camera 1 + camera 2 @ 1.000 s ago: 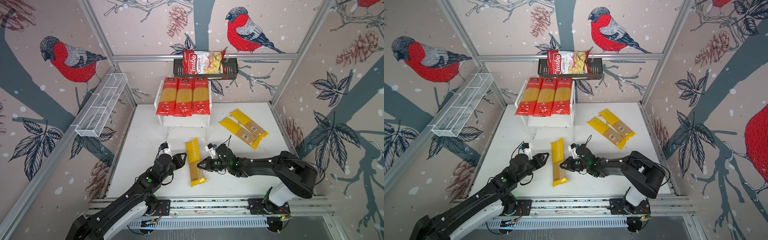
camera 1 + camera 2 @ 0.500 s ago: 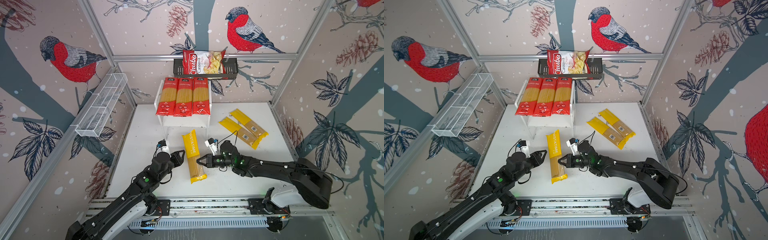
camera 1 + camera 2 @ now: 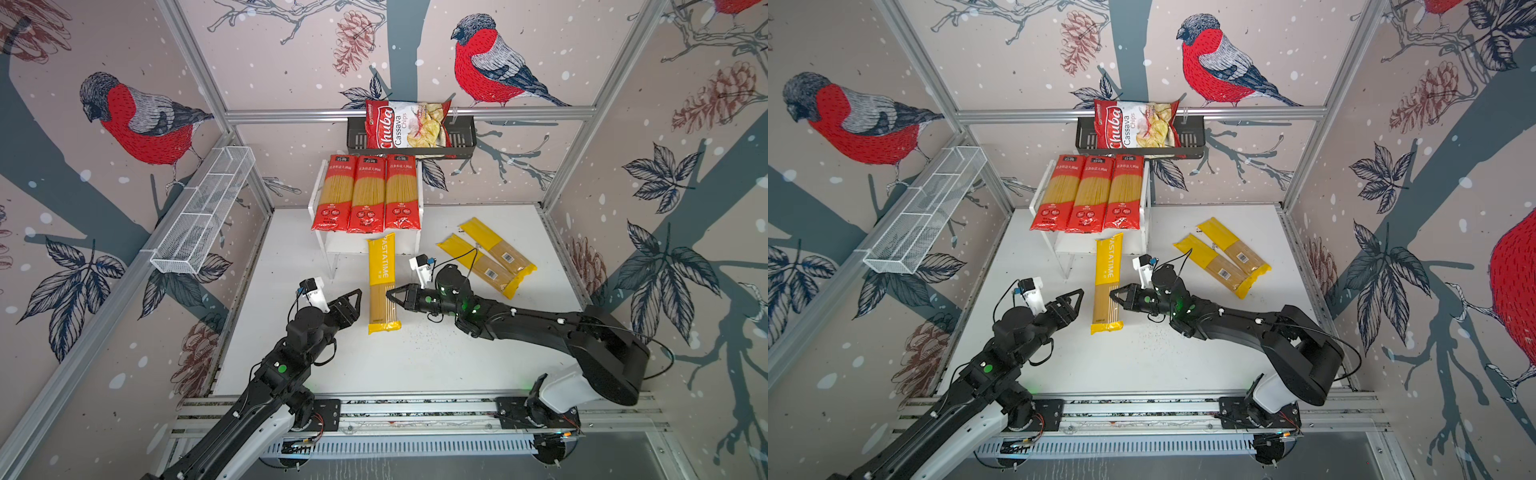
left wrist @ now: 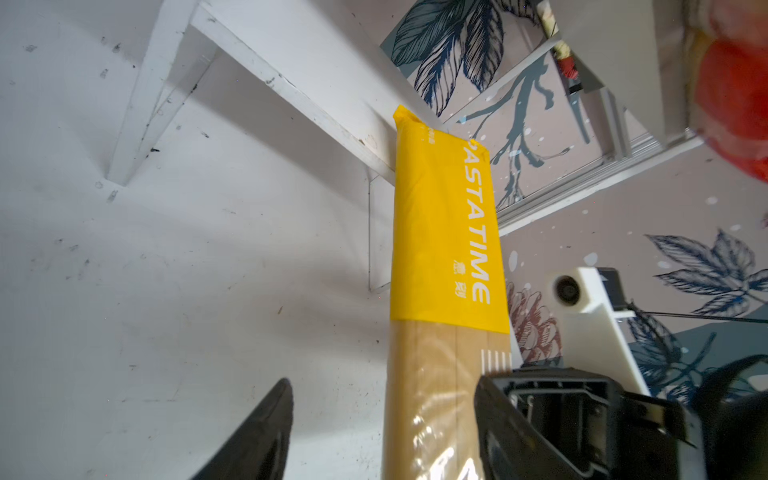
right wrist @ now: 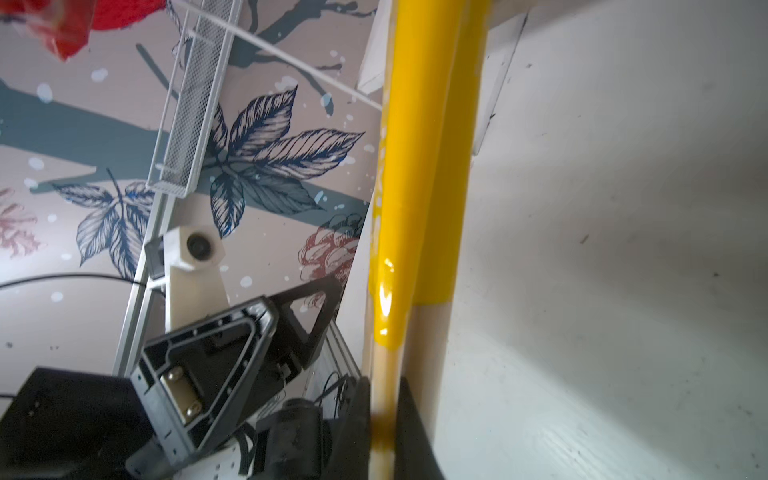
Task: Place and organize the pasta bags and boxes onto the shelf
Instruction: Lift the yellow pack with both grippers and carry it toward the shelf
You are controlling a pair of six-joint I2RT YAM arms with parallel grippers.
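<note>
Just let go of the yellow spaghetti packet (image 3: 382,282) with the left gripper (image 3: 355,297), now spread wide and empty beside it, leaving the right gripper (image 3: 390,293) clamped on its edge, far end already over the lower tier of the shelf (image 3: 347,245), so probably ready for pushing in.

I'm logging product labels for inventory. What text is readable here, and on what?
"Chuba Cassava Chips": on the bag in the black basket.
"PASTATIME": on the lone yellow packet.
Red packets: Chinese print, too small to read.
Barcodes on the two other yellow packets: digits too small to read.
</note>
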